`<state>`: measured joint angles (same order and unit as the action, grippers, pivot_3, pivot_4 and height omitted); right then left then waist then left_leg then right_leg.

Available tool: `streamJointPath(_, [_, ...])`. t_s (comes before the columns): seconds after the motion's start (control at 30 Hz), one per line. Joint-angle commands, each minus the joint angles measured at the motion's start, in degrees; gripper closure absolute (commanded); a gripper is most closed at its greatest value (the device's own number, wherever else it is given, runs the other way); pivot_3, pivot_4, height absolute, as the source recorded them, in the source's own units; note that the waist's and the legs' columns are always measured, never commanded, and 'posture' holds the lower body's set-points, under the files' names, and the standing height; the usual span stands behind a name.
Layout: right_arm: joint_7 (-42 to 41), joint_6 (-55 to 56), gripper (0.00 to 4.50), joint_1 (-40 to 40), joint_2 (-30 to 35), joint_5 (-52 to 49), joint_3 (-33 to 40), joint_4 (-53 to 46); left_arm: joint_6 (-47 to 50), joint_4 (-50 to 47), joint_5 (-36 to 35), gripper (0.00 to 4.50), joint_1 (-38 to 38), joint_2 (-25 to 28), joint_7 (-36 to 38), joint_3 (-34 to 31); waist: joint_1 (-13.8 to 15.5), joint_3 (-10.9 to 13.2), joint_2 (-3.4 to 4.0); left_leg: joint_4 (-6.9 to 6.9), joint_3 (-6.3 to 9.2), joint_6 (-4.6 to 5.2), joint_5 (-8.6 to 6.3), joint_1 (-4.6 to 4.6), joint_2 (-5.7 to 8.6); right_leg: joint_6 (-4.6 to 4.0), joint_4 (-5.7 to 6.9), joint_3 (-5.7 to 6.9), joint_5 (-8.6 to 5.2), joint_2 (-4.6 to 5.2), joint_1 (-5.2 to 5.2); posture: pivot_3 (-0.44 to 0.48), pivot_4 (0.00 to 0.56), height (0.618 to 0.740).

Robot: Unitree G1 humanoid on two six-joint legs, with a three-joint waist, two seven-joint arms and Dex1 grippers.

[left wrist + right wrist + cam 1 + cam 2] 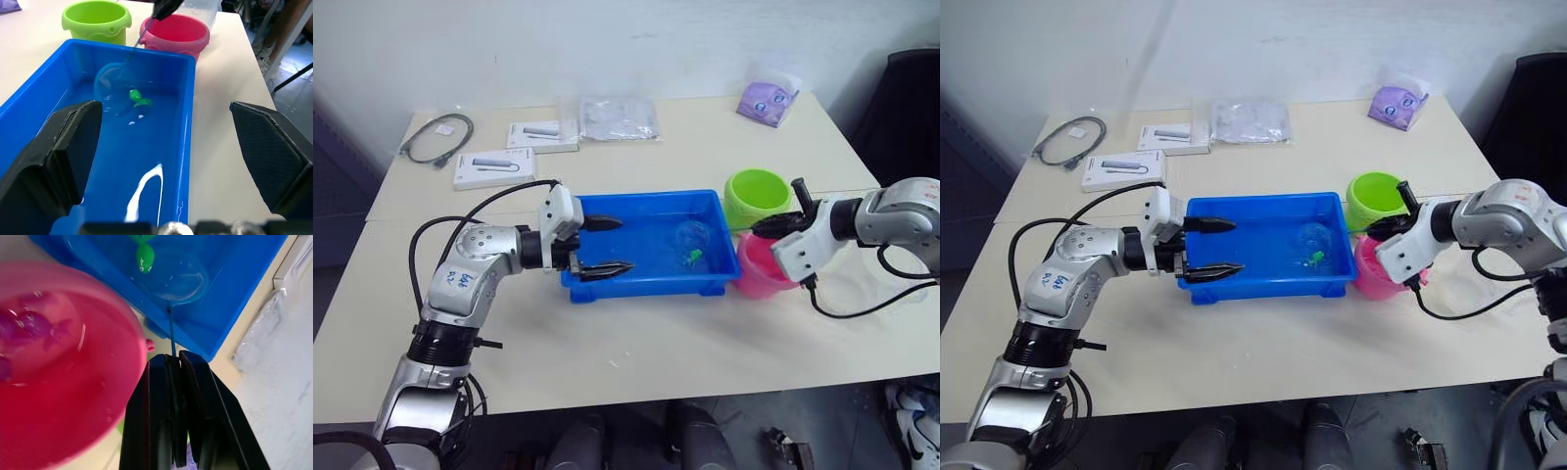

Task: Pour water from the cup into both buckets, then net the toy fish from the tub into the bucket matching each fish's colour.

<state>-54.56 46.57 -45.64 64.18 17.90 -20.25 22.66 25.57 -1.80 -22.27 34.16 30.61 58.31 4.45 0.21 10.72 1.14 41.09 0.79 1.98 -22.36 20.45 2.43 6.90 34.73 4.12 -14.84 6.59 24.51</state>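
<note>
Right tool [173, 364] clamped on the light, thin net [691, 236] handle; left tool [605, 244] apart; green fish [136, 96] small, slippery

Handwritten dark marks on a white sticker on the left arm [460, 282], behind the left gripper [597, 245]: something like "644", not surely readable. Small printing on two white boxes [494, 168] far behind that gripper, too small to read. No other readable text.
</note>
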Motion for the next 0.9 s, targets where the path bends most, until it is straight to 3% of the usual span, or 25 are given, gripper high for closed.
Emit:
streamJointPath(0.03, [-5.3,-8.2,4.50,3.9,2.2,-7.7,3.9,-6.6,-0.9,-1.0,-0.4,0.01,0.6,0.2,0.3,-0.6,0.0,0.0,0.00,0.01,0.00,0.00,0.00,0.00,0.00,0.00,0.02,0.00,0.00,0.01,0.00,0.000,0.150,0.735])
streamJointPath(0.1, [-6.8,-13.1,4.50,6.2,2.2,-10.5,5.5,-10.0,-1.1,-0.6,-0.3,0.01,1.0,0.0,0.5,-0.4,0.0,0.0,0.00,0.04,0.00,0.00,0.00,0.00,-0.01,0.00,0.04,0.02,0.00,0.00,-0.01,0.000,0.150,0.735])
streamJointPath(0.23, [-8.7,-40.1,4.50,16.9,1.1,-24.5,12.3,-23.0,-1.6,1.6,-0.5,0.01,3.1,-1.0,1.9,0.3,0.8,0.0,0.00,0.05,0.09,-0.02,-0.01,0.02,-0.05,0.00,0.04,0.12,0.00,-0.01,-0.03,0.000,0.150,0.735])
streamJointPath(0.37, [-6.2,-63.6,4.50,23.1,-0.9,-36.1,18.9,-32.0,-1.3,2.5,-1.2,0.01,3.8,-1.3,3.1,0.3,1.2,0.0,0.00,0.12,0.06,-0.02,-0.01,0.03,-0.02,-0.01,0.10,0.10,0.00,0.02,-0.01,0.000,0.150,0.735])
streamJointPath(0.53, [-0.6,-84.8,4.50,28.2,-5.3,-48.7,28.0,-38.4,-1.9,3.7,-0.7,0.01,4.7,-1.4,3.8,0.2,1.4,0.0,-0.01,0.16,0.14,-0.02,-0.01,0.03,-0.01,-0.01,0.11,0.12,0.00,0.04,-0.05,0.000,0.150,0.735])
streamJointPath(0.73, [8.3,-96.3,4.50,30.0,-10.0,-56.0,38.1,-43.9,-0.5,4.6,-3.0,0.01,6.7,-3.0,3.3,-1.5,1.4,0.0,-0.01,0.13,0.13,-0.02,-0.01,0.03,0.03,-0.01,0.12,0.11,0.00,0.06,-0.03,0.000,0.150,0.735])
streamJointPath(0.9, [13.8,-99.6,4.50,26.4,-6.8,-54.0,43.4,-42.1,-1.5,5.2,-2.4,0.01,8.1,-4.2,2.7,-1.0,1.3,0.0,-0.01,0.12,0.11,-0.02,-0.01,0.03,0.05,-0.01,0.12,0.09,0.00,0.06,-0.03,0.000,0.150,0.735])
